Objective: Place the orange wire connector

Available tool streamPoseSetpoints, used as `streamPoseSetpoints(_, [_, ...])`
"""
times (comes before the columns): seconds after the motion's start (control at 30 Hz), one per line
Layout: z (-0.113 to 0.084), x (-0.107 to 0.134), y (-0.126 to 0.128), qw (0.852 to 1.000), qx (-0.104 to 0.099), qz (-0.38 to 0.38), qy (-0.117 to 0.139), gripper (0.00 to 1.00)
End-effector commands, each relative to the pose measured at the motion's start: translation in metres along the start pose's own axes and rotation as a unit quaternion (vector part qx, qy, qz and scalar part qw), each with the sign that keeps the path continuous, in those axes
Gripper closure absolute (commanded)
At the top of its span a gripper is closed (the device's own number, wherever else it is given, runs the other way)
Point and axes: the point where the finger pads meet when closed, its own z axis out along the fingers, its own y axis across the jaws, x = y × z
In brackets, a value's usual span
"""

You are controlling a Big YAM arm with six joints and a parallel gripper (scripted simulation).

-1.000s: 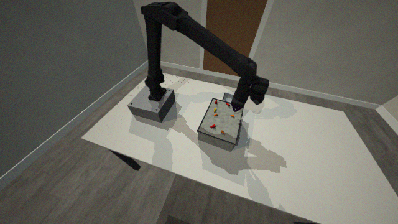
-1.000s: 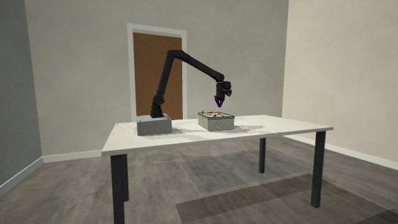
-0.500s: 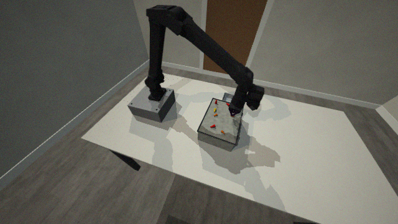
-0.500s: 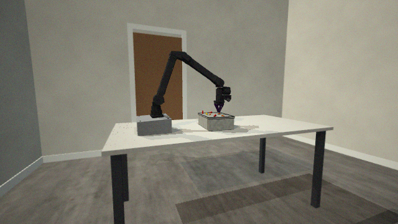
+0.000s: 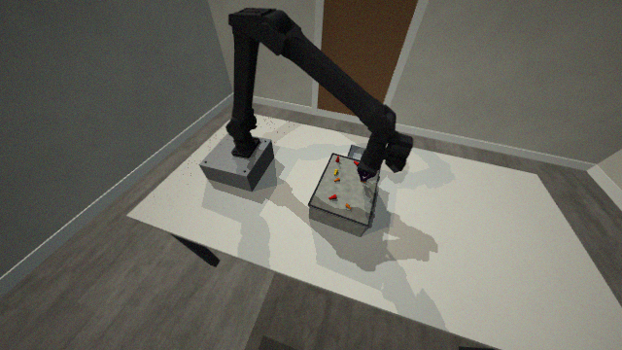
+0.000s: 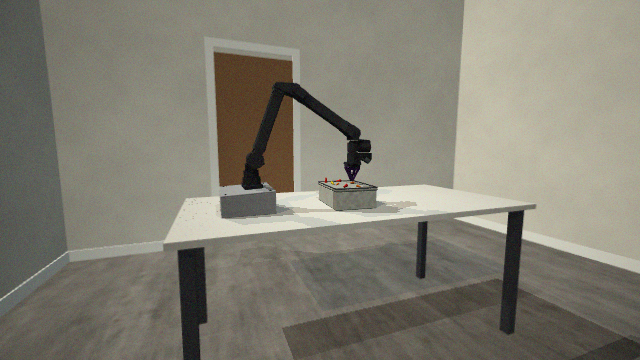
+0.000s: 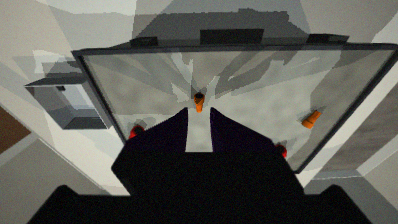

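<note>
Claw (image 7: 199,131): slightly parted, grasping nothing, poised low over tool case lid (image 7: 250,90). Orange wire connector (image 7: 199,102) just beyond tips, 12 o'clock. Steel junction box (image 7: 70,102) beside case, 9 o'clock. Risk: narrow gap knocks connector away.

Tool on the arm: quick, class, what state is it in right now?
Tool: partly open, holding nothing, poised above an orange connector on the case lid.

a white worktop (image 6: 450,200) stands on dark legs (image 6: 509,270). behind it is a brown door (image 6: 240,115) in a pale wall. the floor (image 6: 350,300) is grey wood.
</note>
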Motion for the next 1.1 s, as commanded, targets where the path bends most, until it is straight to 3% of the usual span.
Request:
streamPoseSetpoints(0.0, [-0.034,-0.029,0.0,0.999,-0.002,-0.001,-0.049,0.75])
streamPoseSetpoints(0.47, [-0.034,-0.031,0.0,0.999,-0.003,-0.001,-0.05,0.75])
streamPoseSetpoints(0.93, [-0.01,-0.018,-0.001,1.0,-0.001,-0.002,-0.02,0.75])
streamPoseSetpoints(1.07, [0.007,-0.013,-0.002,1.0,0.0,-0.003,-0.012,0.75])
